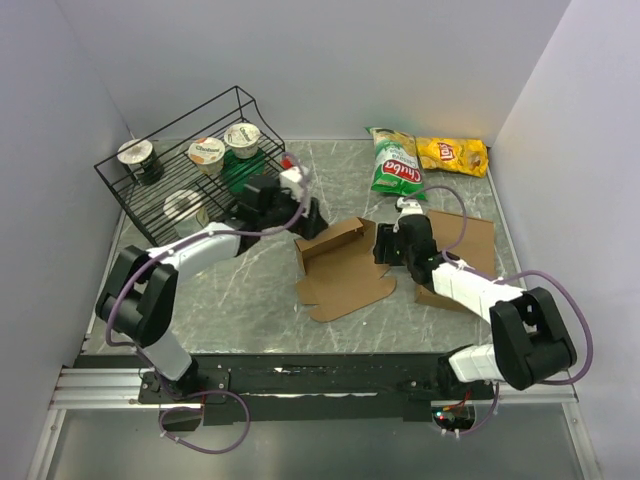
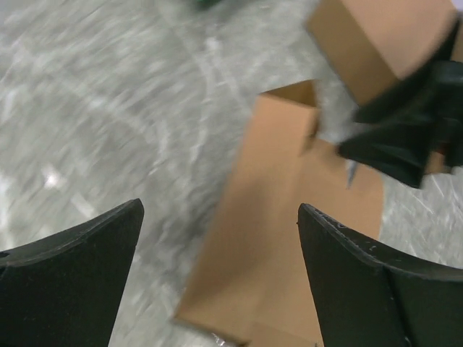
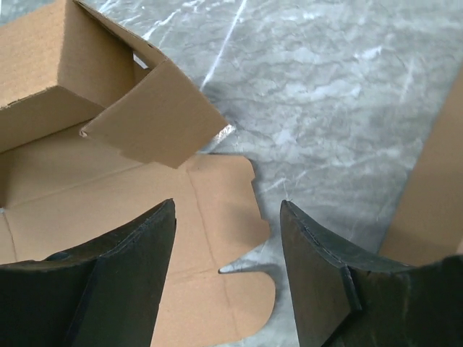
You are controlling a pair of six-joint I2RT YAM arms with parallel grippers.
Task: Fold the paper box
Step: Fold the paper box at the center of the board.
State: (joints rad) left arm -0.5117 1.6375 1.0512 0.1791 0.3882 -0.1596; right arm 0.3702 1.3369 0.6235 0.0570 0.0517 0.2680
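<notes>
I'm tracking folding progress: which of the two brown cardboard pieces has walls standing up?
The central paper box, notched and creased, with walls raised; the plain slab to its right lies flat.

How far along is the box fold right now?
Early stage. Done: the paper box has its far wall and a corner flap standing up. In hand: nothing. The left gripper and right gripper are both open at the box's edges. Left to do: the base panel and edge tabs lie flat on the table.
</notes>
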